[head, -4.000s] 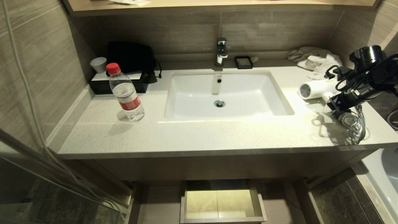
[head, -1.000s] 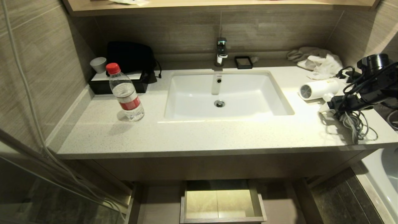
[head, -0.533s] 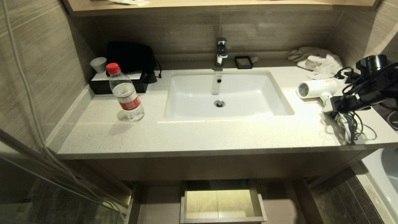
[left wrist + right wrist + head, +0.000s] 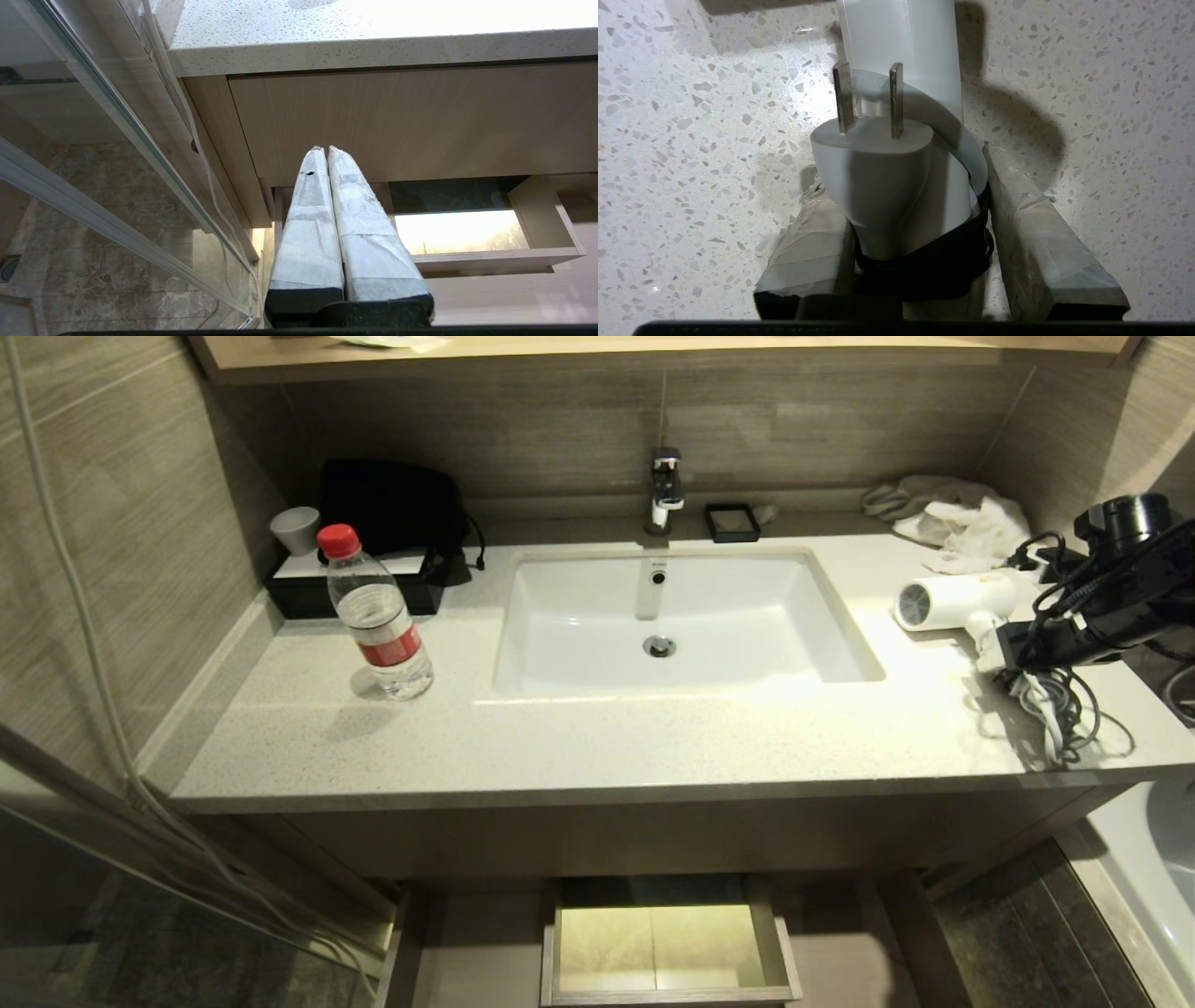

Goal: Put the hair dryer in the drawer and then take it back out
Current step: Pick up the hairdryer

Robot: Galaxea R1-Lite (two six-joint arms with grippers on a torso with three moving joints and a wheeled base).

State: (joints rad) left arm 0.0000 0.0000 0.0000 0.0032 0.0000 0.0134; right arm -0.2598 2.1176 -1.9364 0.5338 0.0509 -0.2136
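The small white plastic hair dryer [image 4: 952,600] with its round grey mesh grille lay on its side near the right edge of the pale speckled stone table [image 4: 597,737], just right of the white rectangular sink [image 4: 672,616], the grille turned toward the basin. The right gripper [image 4: 1004,644] reached in from the table's right edge, and the right wrist view showed its two taped fingers [image 4: 1045,252] clamped on either side of the hair dryer's white handle [image 4: 901,42], where the white two-pin plug [image 4: 873,172] and the bundled cord were strapped by a black band [image 4: 924,266]. Loose loops of cord [image 4: 1064,709] trailed on the table toward its front right corner. Below the table's front edge, the shallow light-brown wood-grain drawer [image 4: 667,943] stood pulled out. The left gripper [image 4: 327,154] hung low before the cabinet, its wrapped fingers pressed together and holding nothing.
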